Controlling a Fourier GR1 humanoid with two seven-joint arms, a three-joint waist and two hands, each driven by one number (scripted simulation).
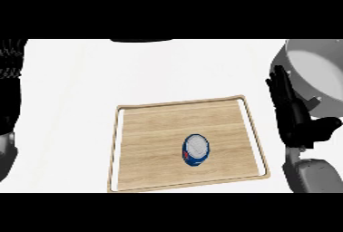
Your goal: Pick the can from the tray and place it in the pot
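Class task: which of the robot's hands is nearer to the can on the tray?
Right. The right hand rests open just beyond the tray's right rim from the can; the left hand, partly in view at the left edge, is farther away.

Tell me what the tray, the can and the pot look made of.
Tray: looks like pale wood, matte, with visible grain lines and a raised lighter rim. Can: probably metal, with a silvery top and a glossy blue printed wall. Pot: seems grey metal with a dull, brushed-looking finish; its inside is hard to judge.
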